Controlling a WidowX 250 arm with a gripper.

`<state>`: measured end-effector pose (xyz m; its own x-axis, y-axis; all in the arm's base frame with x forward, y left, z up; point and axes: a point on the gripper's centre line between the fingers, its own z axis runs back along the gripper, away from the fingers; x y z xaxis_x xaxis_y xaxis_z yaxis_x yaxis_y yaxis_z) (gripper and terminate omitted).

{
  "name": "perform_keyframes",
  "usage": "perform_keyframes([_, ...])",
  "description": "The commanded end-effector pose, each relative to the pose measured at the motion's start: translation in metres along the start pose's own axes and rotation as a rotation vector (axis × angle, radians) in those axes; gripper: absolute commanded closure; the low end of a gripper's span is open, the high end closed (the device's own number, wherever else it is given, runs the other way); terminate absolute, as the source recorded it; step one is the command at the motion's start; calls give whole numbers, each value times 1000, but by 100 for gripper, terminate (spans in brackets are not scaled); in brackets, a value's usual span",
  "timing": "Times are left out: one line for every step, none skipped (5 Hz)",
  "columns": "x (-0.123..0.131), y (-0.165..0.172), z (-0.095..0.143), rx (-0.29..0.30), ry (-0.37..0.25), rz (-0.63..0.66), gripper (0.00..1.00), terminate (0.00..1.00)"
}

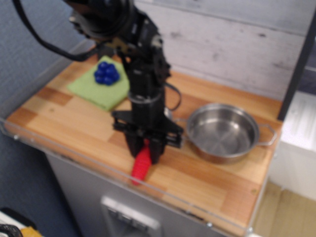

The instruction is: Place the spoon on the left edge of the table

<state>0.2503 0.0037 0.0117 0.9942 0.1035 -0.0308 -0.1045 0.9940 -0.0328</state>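
End effector [146, 152] pinching the spoon [141, 165] beside the steel pan [222, 132].
Lift it clear of the table [59, 116], then carry it away from the pan toward the green cloth [96, 89] side.

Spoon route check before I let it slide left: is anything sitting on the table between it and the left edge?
Nothing visible on the front strip. The gripper holds the spoon; the green cloth lies farther back.

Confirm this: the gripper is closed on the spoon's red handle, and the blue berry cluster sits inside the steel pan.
Wrong on the berries. In the observation.image view the blue berry cluster sits on the green cloth; the steel pan is empty. The gripper is indeed closed on the spoon.
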Motion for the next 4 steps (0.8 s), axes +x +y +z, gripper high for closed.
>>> perform_keyframes([7,16,39,-126,-160,271,100,0])
perform_keyframes([3,28,50,-144,-164,523,100,0])
perform_keyframes([-5,39,49,-176,-237,767,100,0])
perform_keyframes([-8,54,42,-189,-220,1024,100,0])
